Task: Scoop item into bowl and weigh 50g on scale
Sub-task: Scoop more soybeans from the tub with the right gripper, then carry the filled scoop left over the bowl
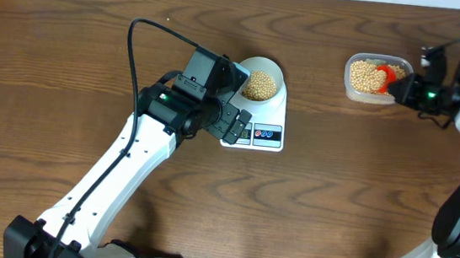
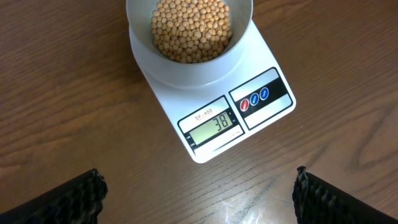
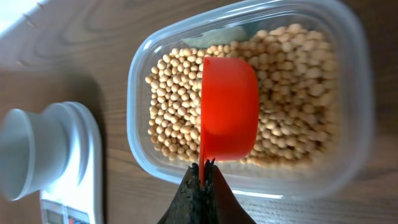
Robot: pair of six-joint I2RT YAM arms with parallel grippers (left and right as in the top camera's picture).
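Observation:
The bowl (image 1: 261, 83) sits on the white scale (image 1: 268, 124) and holds tan beans (image 2: 192, 28). In the left wrist view the scale (image 2: 261, 118) reads 38 on its display (image 2: 214, 127), and the bowl (image 2: 186, 71) is at the top. My left gripper (image 2: 199, 196) is open and empty, above the table just in front of the scale. My right gripper (image 3: 203, 177) is shut on the handle of a red scoop (image 3: 229, 109), which is turned on its side over the beans (image 3: 292, 93) in the clear tub (image 3: 149, 68). The scoop (image 1: 385, 74) shows overhead too.
The clear tub (image 1: 374, 96) of beans stands at the back right, near the right arm. The scale and bowl (image 3: 25, 149) show at the left of the right wrist view. The left arm reaches diagonally from the front left to the scale.

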